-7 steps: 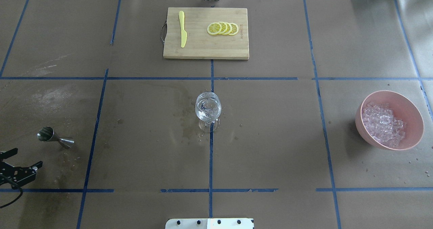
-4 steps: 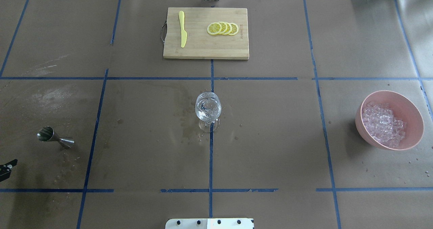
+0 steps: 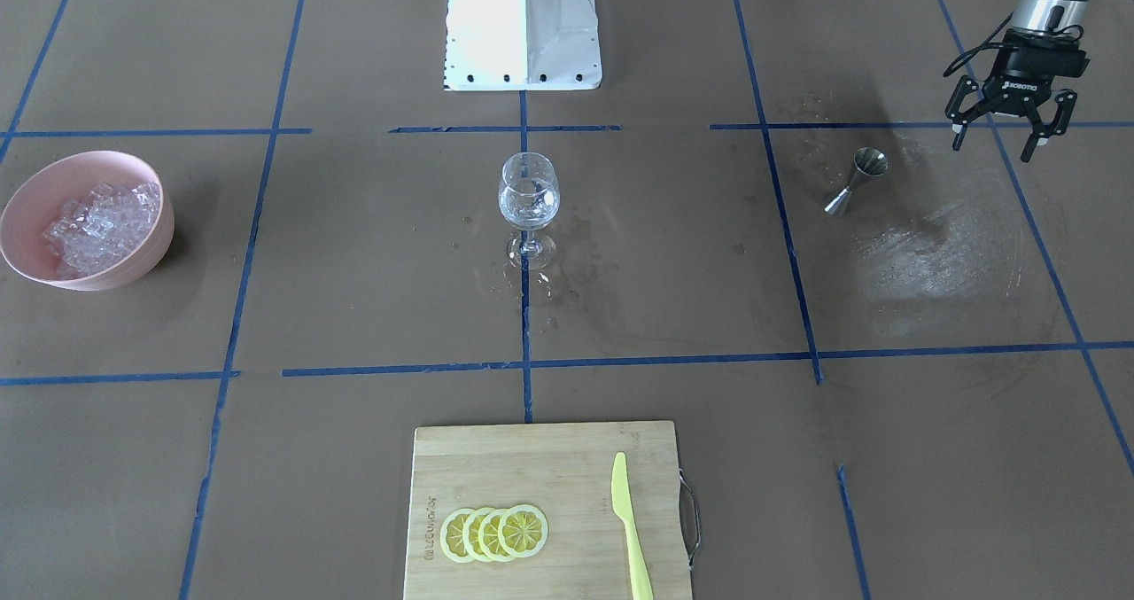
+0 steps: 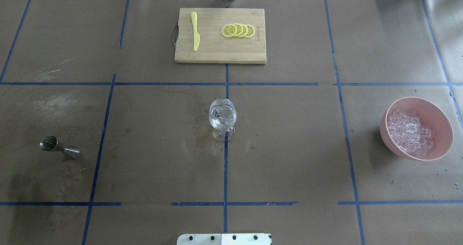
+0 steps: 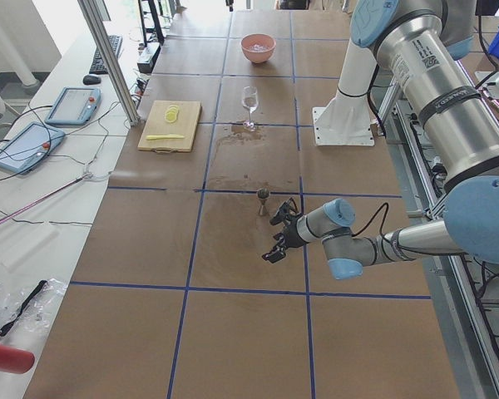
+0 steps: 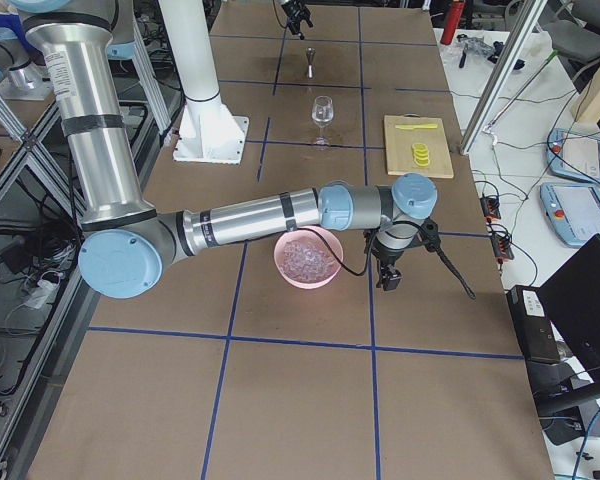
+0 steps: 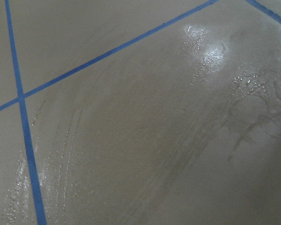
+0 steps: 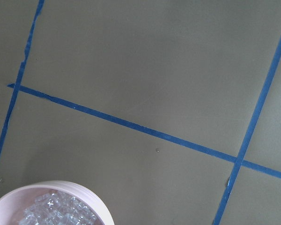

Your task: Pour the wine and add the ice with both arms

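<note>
A clear wine glass with clear contents stands at the table's centre; it also shows in the overhead view. The ice, a heap of small clear cubes, lies in a pink bowl at the right side, but at the left in the front view. My left gripper hangs open and empty above the table, beside a steel jigger. It is outside the overhead view. My right gripper shows only in the exterior right view, just beyond the bowl; I cannot tell whether it is open or shut.
A wooden cutting board with lemon slices and a yellow knife lies at the far side. Wet patches mark the brown paper around the glass and near the jigger. The white robot base is at the near edge.
My left gripper has moved left and out of the overhead view, away from the jigger. The glass, bowl and jigger have not moved.
</note>
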You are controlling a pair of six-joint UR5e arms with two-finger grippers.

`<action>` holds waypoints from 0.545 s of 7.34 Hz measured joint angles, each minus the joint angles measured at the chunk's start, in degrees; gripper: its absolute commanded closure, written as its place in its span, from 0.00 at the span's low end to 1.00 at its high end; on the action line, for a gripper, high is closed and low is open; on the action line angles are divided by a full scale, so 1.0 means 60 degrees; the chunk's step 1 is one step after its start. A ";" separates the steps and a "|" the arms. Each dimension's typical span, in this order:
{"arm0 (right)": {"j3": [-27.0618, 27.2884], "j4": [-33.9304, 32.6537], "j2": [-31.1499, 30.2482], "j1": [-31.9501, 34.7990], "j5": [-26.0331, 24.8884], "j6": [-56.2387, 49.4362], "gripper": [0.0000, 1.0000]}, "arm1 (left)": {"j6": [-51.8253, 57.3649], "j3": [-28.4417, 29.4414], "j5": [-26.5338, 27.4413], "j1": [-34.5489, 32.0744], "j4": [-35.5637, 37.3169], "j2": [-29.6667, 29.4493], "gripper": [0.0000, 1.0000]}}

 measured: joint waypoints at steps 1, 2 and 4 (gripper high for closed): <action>0.0037 0.0000 0.0002 0.0000 -0.0004 0.0055 0.00 | 0.0356 -0.0003 -0.1234 -0.1004 0.0003 -0.0185 0.01; 0.0072 0.0001 0.0008 0.0004 -0.0010 0.0071 0.00 | 0.1022 -0.0001 -0.2738 -0.2396 0.0055 -0.0479 0.01; 0.0120 0.0001 0.0018 0.0022 -0.0028 0.0076 0.00 | 0.1802 0.0001 -0.5881 -0.4986 0.0568 -0.1245 0.01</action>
